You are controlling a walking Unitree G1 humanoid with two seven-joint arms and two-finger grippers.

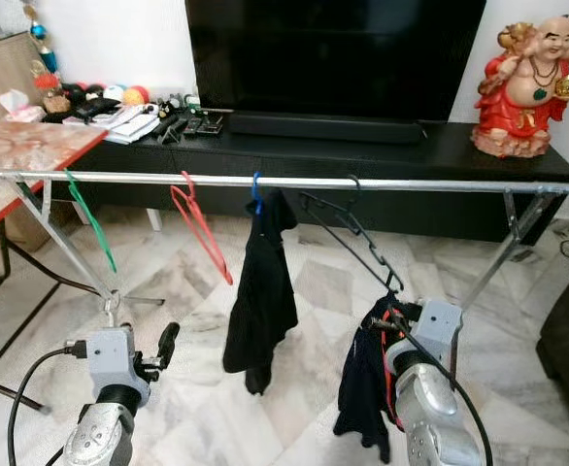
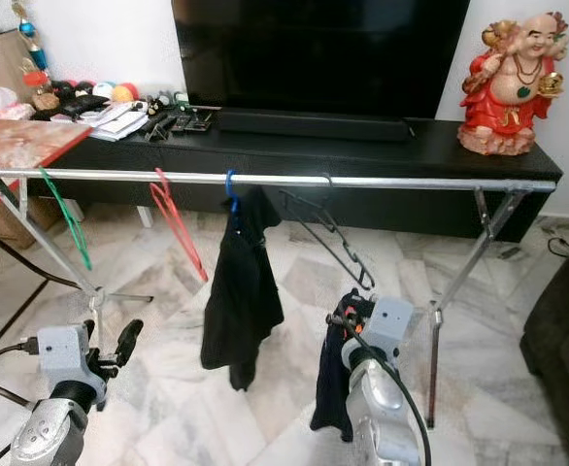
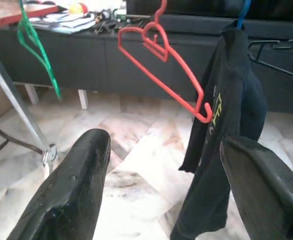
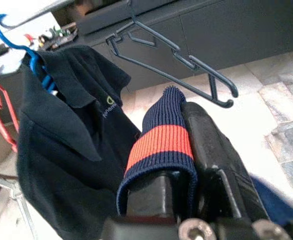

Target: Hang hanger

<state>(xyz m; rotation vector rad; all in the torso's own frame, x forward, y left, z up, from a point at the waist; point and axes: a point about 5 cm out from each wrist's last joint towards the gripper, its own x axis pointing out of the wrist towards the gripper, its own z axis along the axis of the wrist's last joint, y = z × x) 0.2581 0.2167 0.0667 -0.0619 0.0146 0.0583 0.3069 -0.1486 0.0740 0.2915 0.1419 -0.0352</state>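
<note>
— What hangs on the rail?
— A green hanger, a red hanger, a black shirt on a blue hook, and a tilted dark hanger.
— The pincers?
— The right pincer is clamped on navy cloth with a red stripe, below the dark hanger. The left pincer is spread, empty, low before the red hanger.
— Anything obscured?
— The cloth covers one right finger.
</note>
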